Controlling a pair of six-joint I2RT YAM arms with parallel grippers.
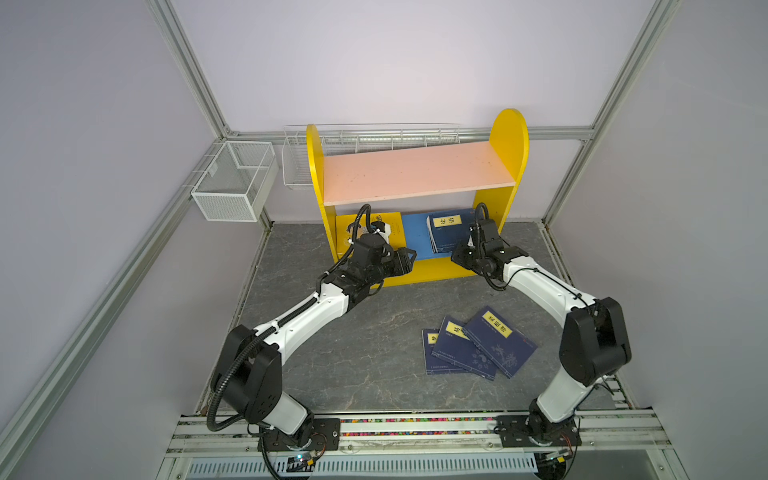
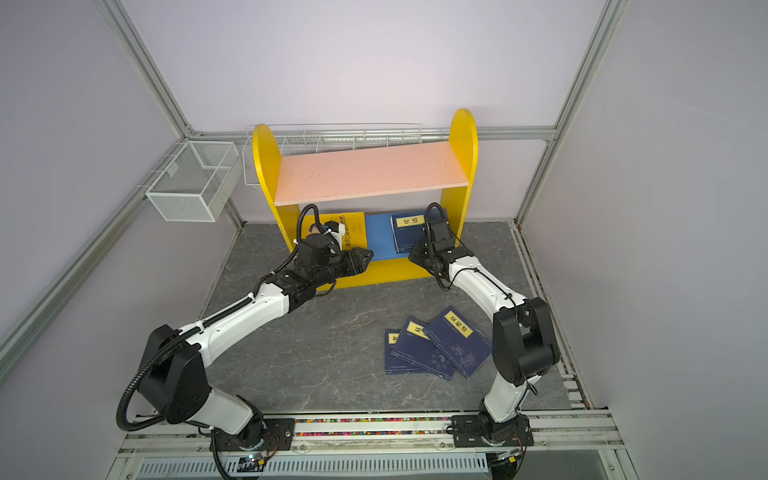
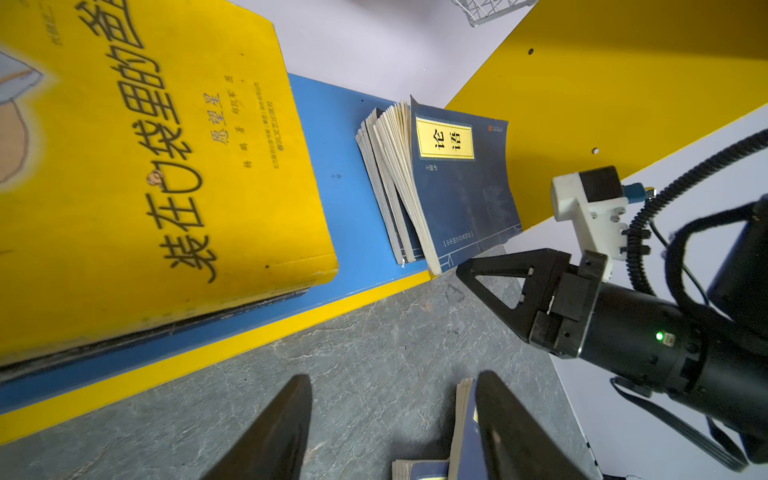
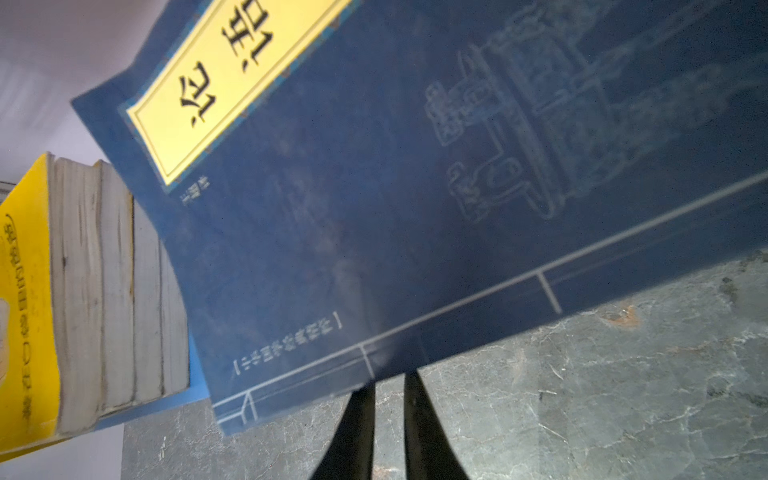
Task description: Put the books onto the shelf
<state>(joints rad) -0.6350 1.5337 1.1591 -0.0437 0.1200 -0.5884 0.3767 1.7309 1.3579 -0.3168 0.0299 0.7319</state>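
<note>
The shelf (image 1: 417, 174) has yellow sides, a bare pink upper board and a blue lower board (image 3: 353, 174). On the lower board, yellow books (image 3: 166, 166) lie stacked flat at the left. Navy books (image 3: 461, 187) lie stacked flat by the right panel. Three more navy books (image 1: 478, 345) lie fanned on the floor. My left gripper (image 3: 390, 415) is open over bare floor in front of the shelf. My right gripper (image 4: 388, 380) is shut to a narrow slit with nothing in it. Its tips are hidden behind the lower edge of the top navy book.
A white mesh basket (image 1: 237, 183) hangs on the left frame. A long wire basket (image 1: 299, 162) sits behind the shelf. The grey stone-pattern floor (image 1: 374, 332) is walled in by aluminium posts, with the arms' base rail (image 1: 415, 428) along its front.
</note>
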